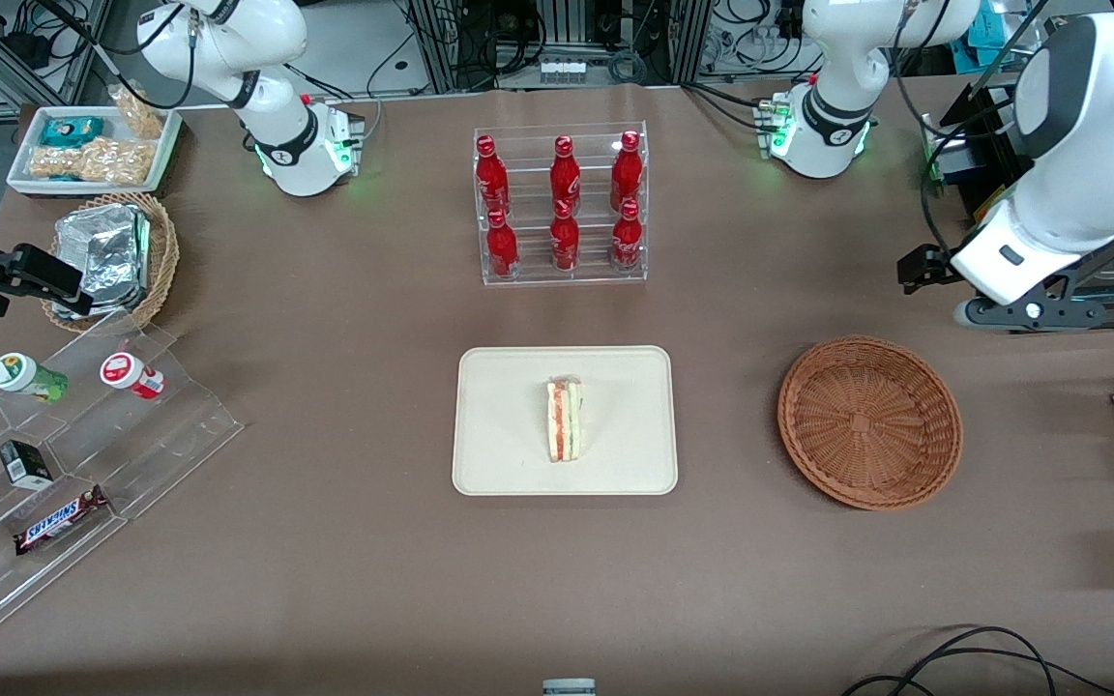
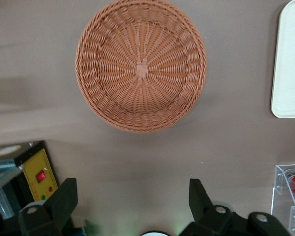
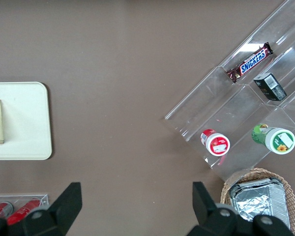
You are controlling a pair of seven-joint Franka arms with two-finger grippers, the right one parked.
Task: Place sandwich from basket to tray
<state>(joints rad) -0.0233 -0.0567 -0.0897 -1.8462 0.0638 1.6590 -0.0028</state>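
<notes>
Front view shows the sandwich (image 1: 565, 420) standing on the tray (image 1: 499, 454), the basket (image 1: 869, 421) beside it toward the working arm's end, and the gripper (image 2: 132, 201) raised above the table, fingers (image 2: 64, 201) spread apart.

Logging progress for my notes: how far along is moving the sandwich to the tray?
It looks done: the sandwich lies on the tray, and the basket holds nothing. The gripper is open, holding nothing, above the table beside the basket. Nothing visible remains.
</notes>
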